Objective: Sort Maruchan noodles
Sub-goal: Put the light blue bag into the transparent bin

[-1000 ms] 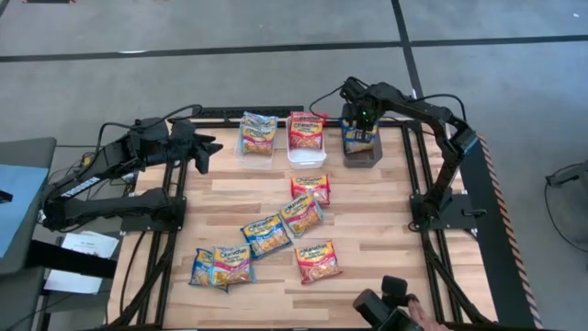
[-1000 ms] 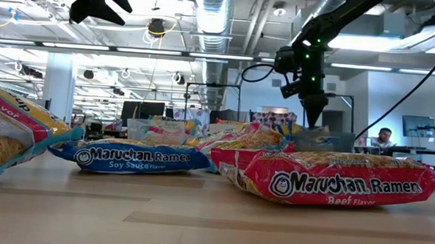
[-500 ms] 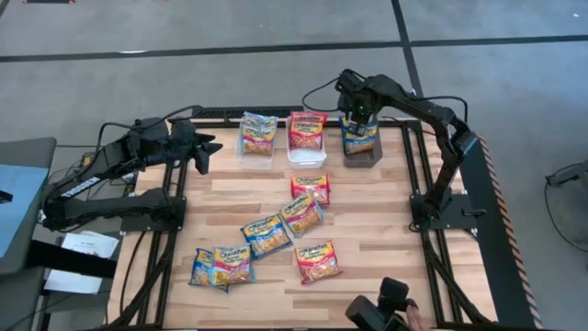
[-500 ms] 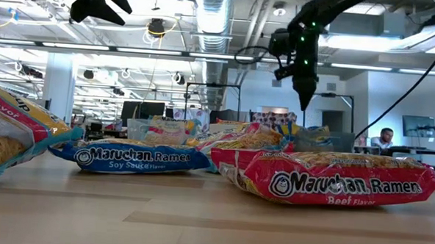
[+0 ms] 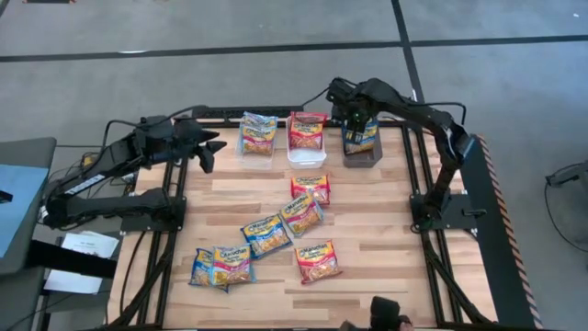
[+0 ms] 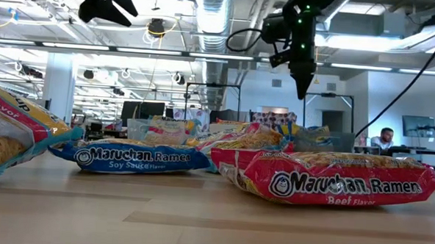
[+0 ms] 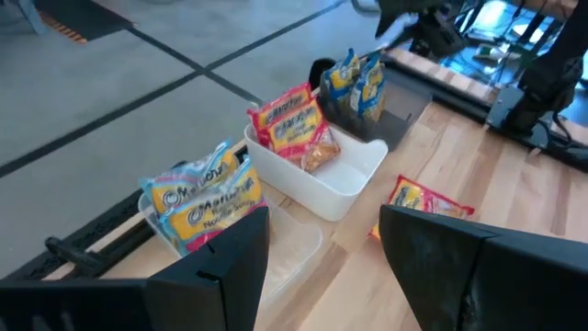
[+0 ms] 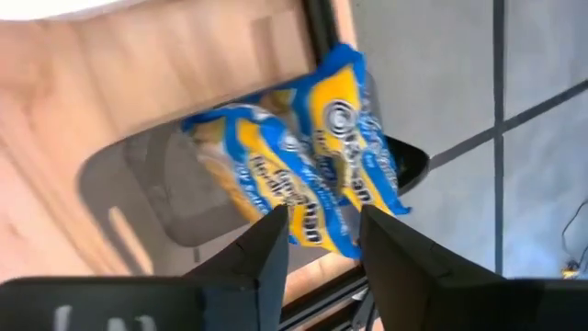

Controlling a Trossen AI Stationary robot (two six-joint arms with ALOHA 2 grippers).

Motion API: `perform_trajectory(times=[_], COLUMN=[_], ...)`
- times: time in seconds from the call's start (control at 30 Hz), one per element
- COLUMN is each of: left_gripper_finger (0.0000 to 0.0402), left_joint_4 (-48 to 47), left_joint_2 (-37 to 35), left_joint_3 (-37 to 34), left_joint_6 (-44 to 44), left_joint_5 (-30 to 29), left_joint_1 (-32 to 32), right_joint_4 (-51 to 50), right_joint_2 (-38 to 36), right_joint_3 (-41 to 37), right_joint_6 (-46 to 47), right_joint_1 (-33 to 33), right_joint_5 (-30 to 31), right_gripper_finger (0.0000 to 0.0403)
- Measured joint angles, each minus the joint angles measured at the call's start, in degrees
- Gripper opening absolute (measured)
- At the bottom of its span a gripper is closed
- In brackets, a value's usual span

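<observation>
Packets: six loose mid-table – red one (image 5: pixel 310 188) at centre, one (image 5: pixel 301 216) touching it at 7 o'clock, blue one (image 5: pixel 265 234) overlapping that, red one (image 5: pixel 318 260) at 6, overlapping pair (image 5: pixel 221 267) at 8. Rest stand in three bins along the 12 o'clock edge: clear bin (image 5: pixel 257 136), white bin (image 5: pixel 306 138) w/ red packets, grey bin (image 5: pixel 361 142) w/ blue packets (image 8: pixel 303 175). R gripper (image 5: pixel 347 108) hovers at grey bin's 11 o'clock, fingers (image 8: pixel 266 253) parted, grasping nothing. L gripper (image 5: pixel 208 147) waits at table's 10 o'clock edge, jaws wide, empty; fingers (image 7: pixel 230 276) face the bins.
</observation>
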Motion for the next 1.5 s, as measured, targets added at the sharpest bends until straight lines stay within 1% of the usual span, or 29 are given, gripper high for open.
perform_trajectory(times=[0.07, 0.2, 0.33, 0.4, 0.5, 0.57, 0.63, 0.7, 0.8, 1.0, 1.17, 1.27, 1.5], left_gripper_finger=[0.0194, 0.0194, 0.0194, 0.0194, 0.0194, 0.0194, 0.0194, 0.0194, 0.0194, 0.0194, 0.0194, 0.0194, 0.0194], left_joint_4=[1.45, 2.55, 1.83, 1.03, 0.67, -0.69, -2.71, -5.24, -8.20, -11.68, -13.09, -13.25, -13.31], left_joint_2=[0.20, 0.12, 0.09, 0.09, 0.10, -0.10, -0.19, -0.15, -0.17, -0.17, -0.15, -0.15, -0.15], left_joint_3=[0.00, 0.28, 2.49, 3.65, 4.79, 5.68, 6.61, 7.45, 8.26, 8.28, 8.28, 8.28, 8.28], left_joint_6=[-0.04, -0.04, 0.75, 1.51, 1.61, 1.29, 1.32, 1.36, 1.33, 1.37, 1.38, 1.38, 1.38], left_joint_5=[0.36, 0.96, 3.49, 4.72, 7.11, 9.07, 10.27, 11.17, 12.34, 15.78, 19.93, 21.58, 24.24], left_joint_1=[0.00, 0.00, 0.00, 0.00, 0.00, 0.00, 0.00, 0.00, 0.00, 0.00, 0.00, 0.00, 0.00], right_joint_4=[-0.66, -2.19, -6.20, -8.58, -11.40, -12.79, -13.36, -13.17, -12.75, -11.74, -8.61, -5.69, 6.59], right_joint_2=[0.00, 0.01, 0.01, 0.00, 0.02, 0.02, 0.02, 0.02, 0.02, 0.02, 0.03, -0.02, 0.02], right_joint_3=[0.00, 0.00, 0.00, 0.00, 0.00, 0.00, 0.00, 0.00, 0.00, -0.02, -2.30, -4.36, -11.78], right_joint_6=[0.38, 4.58, 9.75, 13.26, 19.43, 22.82, 25.38, 27.67, 30.00, 34.90, 41.87, 45.78, 58.93], right_joint_1=[1.45, 4.17, 6.83, 8.08, 9.90, 11.09, 12.36, 13.80, 16.38, 22.71, 29.31, 33.73, 42.59], right_joint_5=[0.00, -0.23, -0.74, -1.99, -6.44, -11.28, -17.16, -21.63, -26.18, -32.99, -36.57, -37.78, -37.92], right_gripper_finger=[0.0173, 0.0197, 0.0207, 0.0207, 0.0206, 0.0204, 0.0203, 0.0203, 0.0202, 0.0202, 0.0202, 0.0202, 0.0202])
